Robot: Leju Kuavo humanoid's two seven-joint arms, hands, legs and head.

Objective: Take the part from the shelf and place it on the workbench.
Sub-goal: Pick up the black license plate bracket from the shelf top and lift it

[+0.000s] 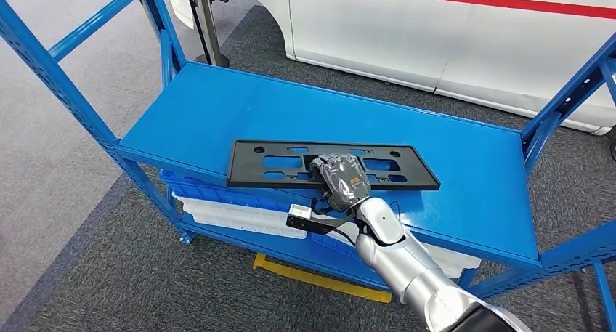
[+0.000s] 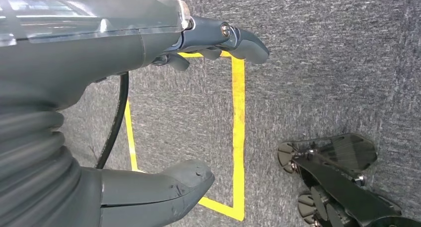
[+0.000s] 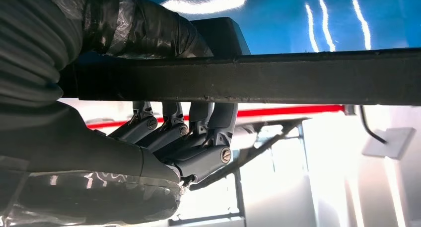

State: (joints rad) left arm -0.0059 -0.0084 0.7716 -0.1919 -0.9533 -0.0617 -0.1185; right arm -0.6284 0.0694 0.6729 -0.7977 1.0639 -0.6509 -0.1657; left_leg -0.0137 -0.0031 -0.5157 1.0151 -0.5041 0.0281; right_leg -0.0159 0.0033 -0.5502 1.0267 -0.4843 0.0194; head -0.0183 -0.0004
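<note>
The part (image 1: 290, 165) is a long flat black plate with cut-outs. It is held up above the top board of the blue shelf (image 1: 240, 107), its left corner jutting past the front edge. My right hand (image 1: 340, 178) grips its near edge around the middle. In the right wrist view the fingers (image 3: 198, 137) curl over the black part (image 3: 298, 80) and the thumb presses the other side. My left hand (image 2: 99, 48) hangs over the grey floor, fingers and thumb apart, holding nothing.
White trays (image 1: 232, 214) sit on the lower shelf level. Blue uprights (image 1: 51, 70) frame both ends of the shelf. A white car (image 1: 436, 27) and a metal pole (image 1: 207, 19) stand behind it. Yellow tape (image 2: 238, 127) marks the grey carpet.
</note>
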